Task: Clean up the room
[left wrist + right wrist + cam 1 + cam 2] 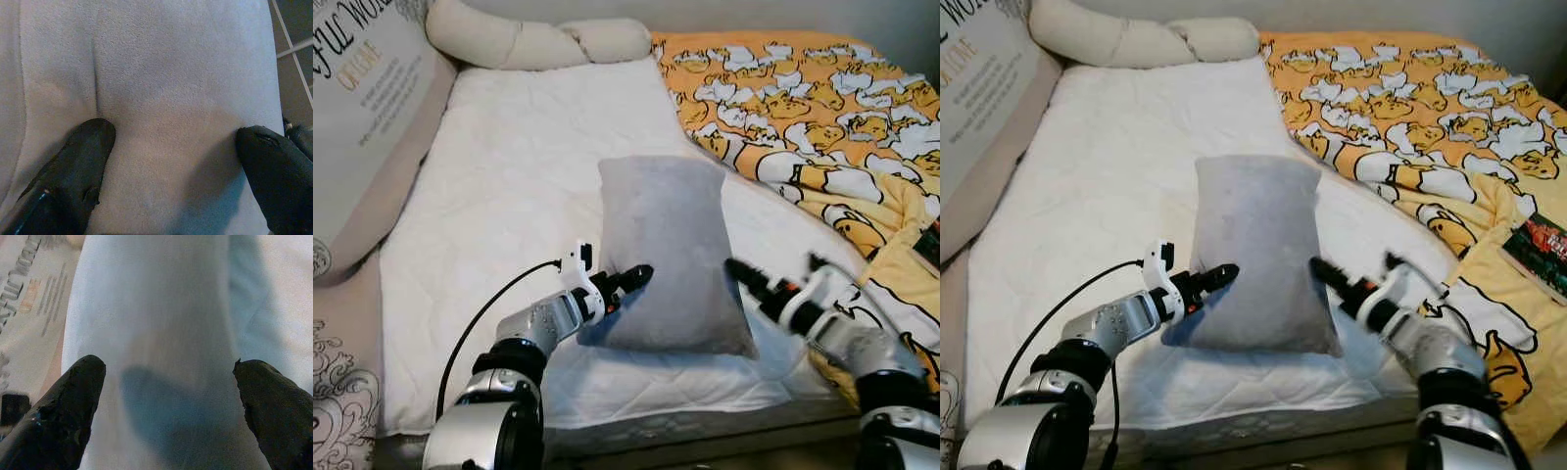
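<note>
Left eye view — cushion [362, 108] lettering "FUL WOR", beside grey pillow [671, 255].

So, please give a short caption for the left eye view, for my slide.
Both grippers, left and right, reach for a grey pillow between them on the white mattress.

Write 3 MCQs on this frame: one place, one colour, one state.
1. Where is the grey pillow?
A. on the floor
B. resting on the white mattress, between both pincers
C. under the blanket

2. What colour is the duck-print blanket?
A. orange-yellow
B. blue
C. green

3. How do the left pincer fingers stand?
A. shut on a cable
B. pinching a book
C. spread apart against the pillow

Key:
1 B, the left pincer and right pincer flank it above the bed.
2 A, orange-yellow with white ducks.
3 C, the left wrist view shows both fingers apart on grey fabric.
</note>
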Available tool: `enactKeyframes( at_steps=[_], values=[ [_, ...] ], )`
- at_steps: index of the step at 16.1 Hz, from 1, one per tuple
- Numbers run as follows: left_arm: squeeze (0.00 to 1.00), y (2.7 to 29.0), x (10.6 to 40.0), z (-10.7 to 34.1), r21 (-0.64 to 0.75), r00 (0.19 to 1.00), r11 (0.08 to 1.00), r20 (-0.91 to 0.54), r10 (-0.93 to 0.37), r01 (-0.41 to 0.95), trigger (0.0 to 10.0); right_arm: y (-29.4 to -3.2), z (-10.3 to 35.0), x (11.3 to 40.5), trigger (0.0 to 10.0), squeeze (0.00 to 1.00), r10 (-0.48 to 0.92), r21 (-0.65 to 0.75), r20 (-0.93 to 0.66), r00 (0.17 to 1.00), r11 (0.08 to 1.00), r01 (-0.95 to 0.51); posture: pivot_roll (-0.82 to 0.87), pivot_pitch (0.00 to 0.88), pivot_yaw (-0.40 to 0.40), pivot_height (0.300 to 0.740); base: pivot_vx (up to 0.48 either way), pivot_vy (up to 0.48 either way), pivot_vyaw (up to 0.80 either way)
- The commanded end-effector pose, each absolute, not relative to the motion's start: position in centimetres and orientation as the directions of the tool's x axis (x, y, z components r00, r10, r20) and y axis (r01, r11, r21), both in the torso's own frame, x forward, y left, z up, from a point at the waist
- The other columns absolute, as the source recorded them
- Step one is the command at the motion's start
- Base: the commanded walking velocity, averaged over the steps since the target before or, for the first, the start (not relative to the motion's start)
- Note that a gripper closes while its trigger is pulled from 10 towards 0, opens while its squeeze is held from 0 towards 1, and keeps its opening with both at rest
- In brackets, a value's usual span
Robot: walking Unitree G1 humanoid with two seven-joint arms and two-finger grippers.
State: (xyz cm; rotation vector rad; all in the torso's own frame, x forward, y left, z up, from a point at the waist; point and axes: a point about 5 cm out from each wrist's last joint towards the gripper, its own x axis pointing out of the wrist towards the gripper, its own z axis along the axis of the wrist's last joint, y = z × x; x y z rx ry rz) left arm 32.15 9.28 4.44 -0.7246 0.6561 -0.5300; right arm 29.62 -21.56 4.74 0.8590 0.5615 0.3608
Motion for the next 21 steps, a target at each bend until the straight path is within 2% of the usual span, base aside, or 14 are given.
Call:
enactKeyframes(
  at_steps=[1,3,5,10,12,14,15,16,17,18,19,21],
  values=[
    [0.00,9.1,31.7,3.6,-0.740,0.660,0.649,-0.399,-0.636,0.179,10.0,-20.9,5.2,30.2,10.0,0.00,0.548,0.799,-0.295,0.783,0.590,-0.111,-0.09,0.000,0.034,0.740,0.000,0.000,0.00],
    [0.00,10.2,32.1,3.2,-0.693,0.710,0.706,-0.424,-0.563,0.146,10.0,-19.9,4.7,30.3,10.0,0.00,0.587,0.811,-0.292,0.755,0.570,-0.129,-0.09,0.000,0.030,0.740,0.000,0.000,0.00],
    [0.00,11.7,32.5,3.2,-0.719,0.772,0.694,-0.415,-0.481,0.046,10.0,-19.8,4.6,30.3,10.0,0.00,0.594,0.806,-0.299,0.747,0.576,-0.135,-0.08,0.000,0.028,0.740,0.000,0.000,0.00],
    [0.00,13.1,33.5,3.7,-0.698,0.865,0.714,-0.388,-0.317,-0.051,10.0,-20.1,4.4,30.4,10.0,0.00,0.592,0.796,-0.306,0.746,0.589,-0.141,-0.10,0.000,0.027,0.740,0.000,0.000,0.00],
    [0.00,11.1,32.9,3.3,-0.710,0.821,0.704,-0.383,-0.423,0.031,10.0,-20.1,4.5,30.5,10.0,0.00,0.590,0.796,-0.298,0.750,0.587,-0.146,-0.11,0.000,0.032,0.740,0.000,0.000,0.00],
    [0.00,9.1,32.5,3.6,-0.785,0.769,0.608,-0.312,-0.557,0.122,10.0,-19.9,4.6,30.6,10.0,0.00,0.594,0.799,-0.291,0.750,0.582,-0.152,-0.11,0.000,0.033,0.740,0.000,0.000,0.00],
    [0.00,8.2,32.2,3.6,-0.780,0.733,0.597,-0.295,-0.613,0.186,10.0,-19.9,4.6,30.6,10.0,0.00,0.597,0.800,-0.289,0.748,0.580,-0.154,-0.11,0.000,0.033,0.740,0.000,0.000,0.00],
    [0.00,6.7,31.1,3.0,-0.740,0.634,0.605,-0.324,-0.702,0.292,10.0,-19.6,4.5,30.6,1.3,0.00,0.601,0.800,-0.291,0.745,0.580,-0.156,-0.11,0.000,0.035,0.740,0.000,0.000,0.00],
    [0.00,6.0,30.5,2.5,-0.707,0.579,0.615,-0.354,-0.735,0.348,7.6,-19.5,4.3,30.6,0.0,0.00,0.602,0.800,-0.292,0.743,0.580,-0.156,-0.11,0.000,0.037,0.740,0.000,0.000,0.00],
    [0.00,6.0,30.6,2.4,-0.699,0.600,0.636,-0.367,-0.711,0.327,0.0,-19.3,4.3,30.6,0.0,0.00,0.603,0.800,-0.291,0.743,0.579,-0.158,-0.11,0.000,0.038,0.740,0.000,0.000,0.00],
    [0.00,6.2,30.9,2.6,-0.704,0.634,0.645,-0.361,-0.684,0.296,0.0,-19.1,4.2,30.6,0.0,0.00,0.604,0.797,-0.289,0.743,0.582,-0.163,-0.11,0.000,0.039,0.740,0.000,0.000,0.00],
    [0.00,6.3,31.2,2.8,-0.698,0.646,0.653,-0.358,-0.674,0.295,0.0,-18.9,4.1,30.6,0.0,0.00,0.599,0.788,-0.284,0.749,0.591,-0.174,-0.11,0.000,0.042,0.740,0.000,0.000,0.00]
  ],
)
